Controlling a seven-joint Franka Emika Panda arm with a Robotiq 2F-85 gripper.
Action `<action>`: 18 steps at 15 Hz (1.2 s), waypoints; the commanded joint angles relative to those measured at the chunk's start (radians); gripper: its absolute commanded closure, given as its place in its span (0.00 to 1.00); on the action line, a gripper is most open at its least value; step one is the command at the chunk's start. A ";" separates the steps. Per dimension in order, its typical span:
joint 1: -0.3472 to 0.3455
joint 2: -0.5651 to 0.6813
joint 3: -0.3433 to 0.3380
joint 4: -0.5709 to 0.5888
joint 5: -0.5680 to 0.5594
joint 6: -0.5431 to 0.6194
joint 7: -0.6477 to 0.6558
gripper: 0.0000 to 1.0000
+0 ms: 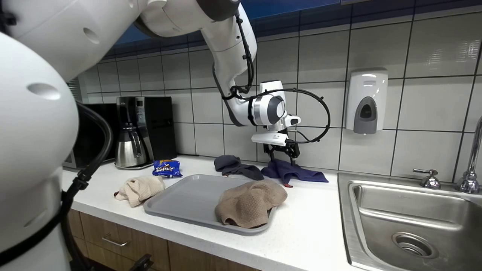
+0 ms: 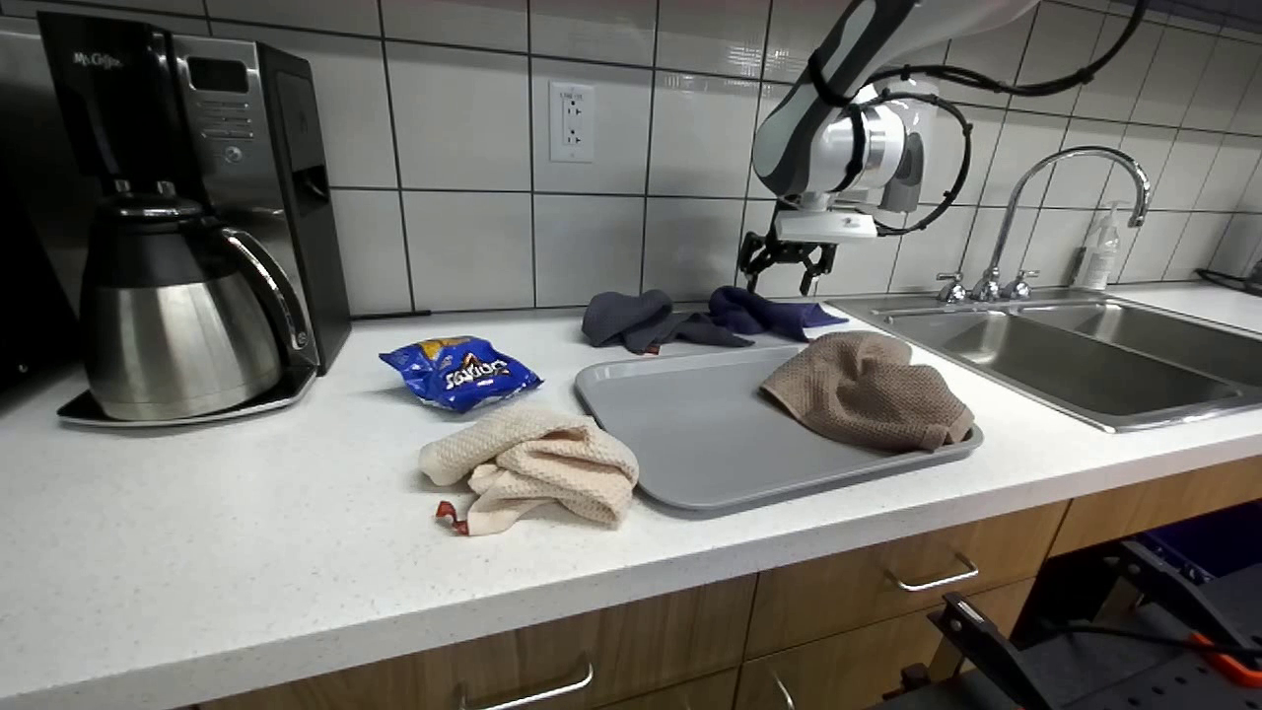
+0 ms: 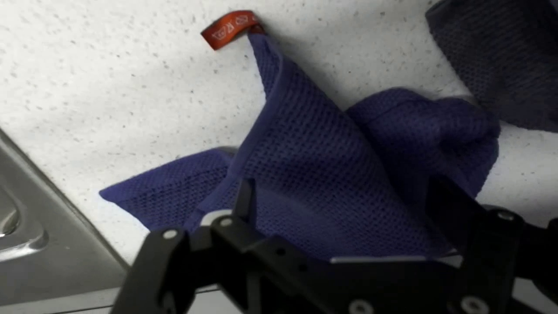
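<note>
The black two-fingered gripper [image 2: 779, 283] points downward in the upper right of the frame in an exterior view, its fingers [image 3: 246, 198] spread wide and pinching nothing. Beneath lies a crumpled purple-blue cloth [image 3: 314, 165] of waffle weave, filling the middle of the wrist view; whether the fingertips touch it, I cannot tell. A red fabric tag [image 3: 231, 29] sticks out from its narrow corner, left of centre near the top. The cloth should be light, soft and limp, not fragile, its weave probably giving the fingers good friction; it will likely sag from wherever it is pinched. The raised middle fold or bunched hump towards the right looks easiest to hold; the flat corner at the left would be harder to get under. A dark grey woven cloth [image 3: 501, 61] lies just beside it, upper right, and a steel sink [image 3: 69, 257] shows at lower left. In both exterior views, a grey plastic tray [image 2: 690, 434] with a rumpled brown cloth [image 2: 868, 394] at its right end sits on the white speckled table [image 2: 246, 523].
</note>
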 commanded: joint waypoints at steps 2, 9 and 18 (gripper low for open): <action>0.003 0.054 0.011 0.099 0.005 -0.038 -0.027 0.00; 0.034 0.133 0.007 0.202 -0.003 -0.064 -0.016 0.00; 0.061 0.208 -0.021 0.284 -0.033 -0.063 -0.008 0.00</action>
